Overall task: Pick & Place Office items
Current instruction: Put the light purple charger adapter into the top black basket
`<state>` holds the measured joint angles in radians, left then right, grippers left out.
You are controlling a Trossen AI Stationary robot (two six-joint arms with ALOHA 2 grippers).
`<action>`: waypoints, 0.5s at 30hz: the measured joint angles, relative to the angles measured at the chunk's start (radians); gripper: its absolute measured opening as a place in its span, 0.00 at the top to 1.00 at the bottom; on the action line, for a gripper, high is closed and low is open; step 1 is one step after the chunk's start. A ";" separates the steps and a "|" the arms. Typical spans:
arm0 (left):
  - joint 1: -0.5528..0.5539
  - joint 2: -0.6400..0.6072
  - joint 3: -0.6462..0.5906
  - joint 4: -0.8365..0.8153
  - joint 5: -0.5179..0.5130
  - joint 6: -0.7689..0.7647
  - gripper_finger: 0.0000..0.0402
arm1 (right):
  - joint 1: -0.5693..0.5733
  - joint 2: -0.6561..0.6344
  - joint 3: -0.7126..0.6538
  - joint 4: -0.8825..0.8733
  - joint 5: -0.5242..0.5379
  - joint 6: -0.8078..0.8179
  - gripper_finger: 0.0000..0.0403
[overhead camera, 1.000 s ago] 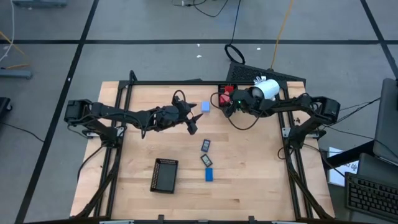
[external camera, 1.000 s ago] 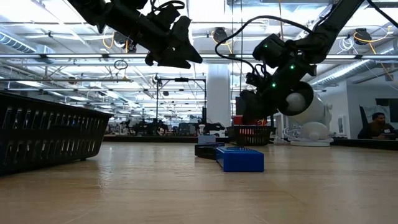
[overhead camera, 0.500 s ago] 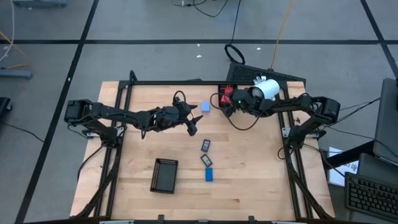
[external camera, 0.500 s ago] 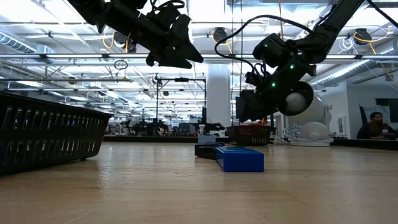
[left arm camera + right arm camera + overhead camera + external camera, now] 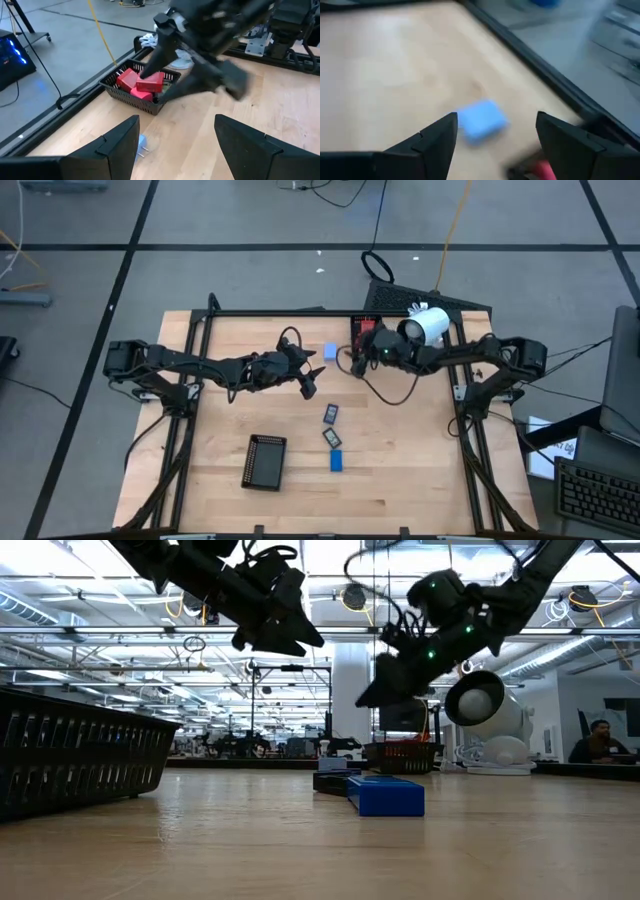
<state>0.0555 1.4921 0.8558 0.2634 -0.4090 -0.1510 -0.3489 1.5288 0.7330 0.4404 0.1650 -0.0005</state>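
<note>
The light-blue block (image 5: 330,352) lies flat on the table near its far edge; the right wrist view shows the light-blue block (image 5: 481,120) ahead of my open right gripper (image 5: 495,140). That gripper (image 5: 354,362) hovers just right of the block, beside the small black tray (image 5: 361,328) holding red blocks (image 5: 141,83). My open left gripper (image 5: 309,383) hangs in the air left of and nearer than the block, touching nothing. Two dark flat rectangles (image 5: 329,414) (image 5: 331,437) and a blue one (image 5: 336,461) lie toward the table's middle.
A larger black mesh tray (image 5: 265,462) sits near the table's near-left part. A white cylindrical device (image 5: 429,325) stands behind the right arm. Cables loop by both wrists. In the low view a person (image 5: 600,740) sits far off in the room.
My right gripper has swung away from the small tray of red blocks toward the table's left, toward the light-blue block, and has risen and tipped, its fingers now slanting down. My left arm has stayed still.
</note>
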 joint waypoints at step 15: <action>0.000 0.000 0.000 -0.001 0.000 -0.041 0.35 | 0.049 0.003 0.000 -0.117 -0.353 -0.101 0.36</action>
<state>0.0555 1.4921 0.8558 0.2619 -0.4091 -0.1924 -0.3002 1.5322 0.7334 0.3236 -0.1882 -0.1017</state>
